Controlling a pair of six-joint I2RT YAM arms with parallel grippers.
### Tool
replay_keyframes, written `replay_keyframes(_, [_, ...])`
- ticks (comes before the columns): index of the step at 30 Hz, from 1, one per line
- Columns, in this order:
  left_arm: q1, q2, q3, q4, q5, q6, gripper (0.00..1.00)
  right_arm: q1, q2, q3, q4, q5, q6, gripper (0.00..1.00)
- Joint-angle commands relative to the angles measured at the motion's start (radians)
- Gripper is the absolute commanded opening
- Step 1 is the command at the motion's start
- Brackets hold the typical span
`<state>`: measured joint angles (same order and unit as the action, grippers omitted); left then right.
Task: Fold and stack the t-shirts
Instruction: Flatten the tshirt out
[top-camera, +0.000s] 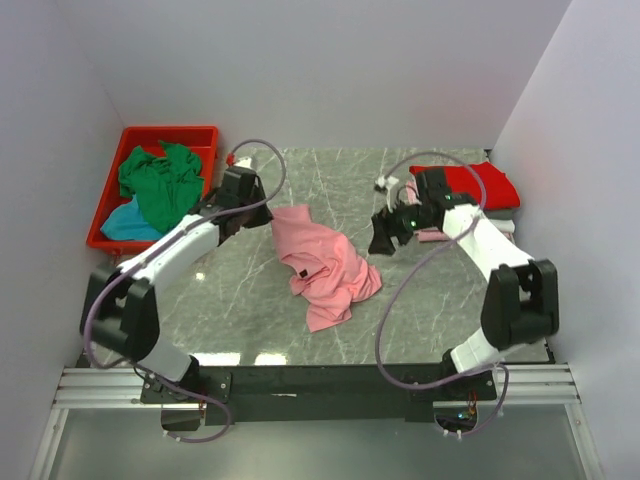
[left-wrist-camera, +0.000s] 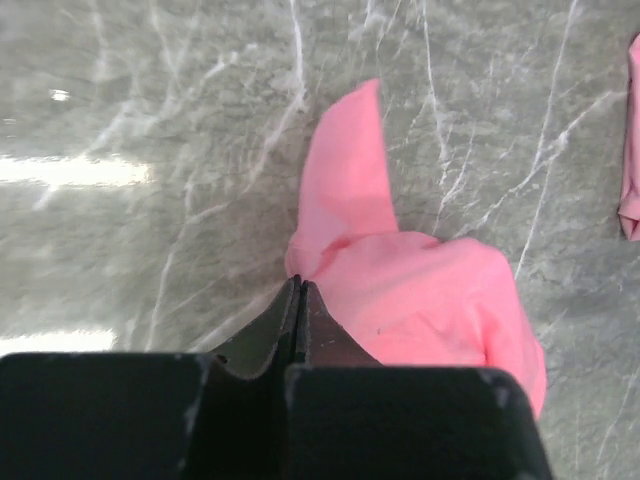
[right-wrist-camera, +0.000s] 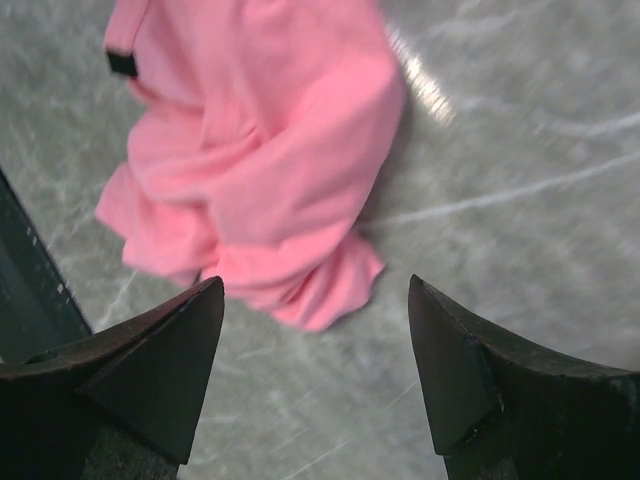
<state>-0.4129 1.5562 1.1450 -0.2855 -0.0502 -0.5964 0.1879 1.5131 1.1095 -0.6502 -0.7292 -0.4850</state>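
While left hand (left-wrist-camera: 300, 286) pinches corner of salmon t-shirt (top-camera: 322, 265) — crumpled on surface (top-camera: 240, 300), right of red bin (top-camera: 108, 215) — right hand (right-wrist-camera: 316, 300) hovers spread; should take opposite corner, pull flat.

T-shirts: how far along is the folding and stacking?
Done: a red t-shirt lies folded at the far right. In hand: the left gripper, fingers shut, pinches the crumpled salmon t-shirt; the right gripper hovers open. Left: green t-shirt and teal t-shirt in the red bin.

Closed jaws pinch the salmon pink t-shirt (left-wrist-camera: 420, 290) lying on the marble table (left-wrist-camera: 150, 120).
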Motion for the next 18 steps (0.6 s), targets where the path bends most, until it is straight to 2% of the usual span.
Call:
replay_keyframes(1, [0.022,-0.151,-0.002,-0.046,-0.085,0.055,0.0,0.01,0.087,0.139,-0.052,-0.016,0.014,0.8])
replay_keyframes(4, [0.095,-0.261,-0.019,-0.093,-0.079,0.072,0.0,0.016,0.133,0.197,-0.046,-0.029,0.028,0.8])
replay_keyframes(8, [0.189,-0.366,-0.059,-0.141,-0.004,0.134,0.0,0.042,0.191,0.246,-0.034,-0.009,0.033,0.8])
replay_keyframes(18, [0.214,-0.538,-0.159,-0.242,0.023,0.213,0.0,0.145,0.42,0.506,-0.051,-0.004,0.128,0.79])
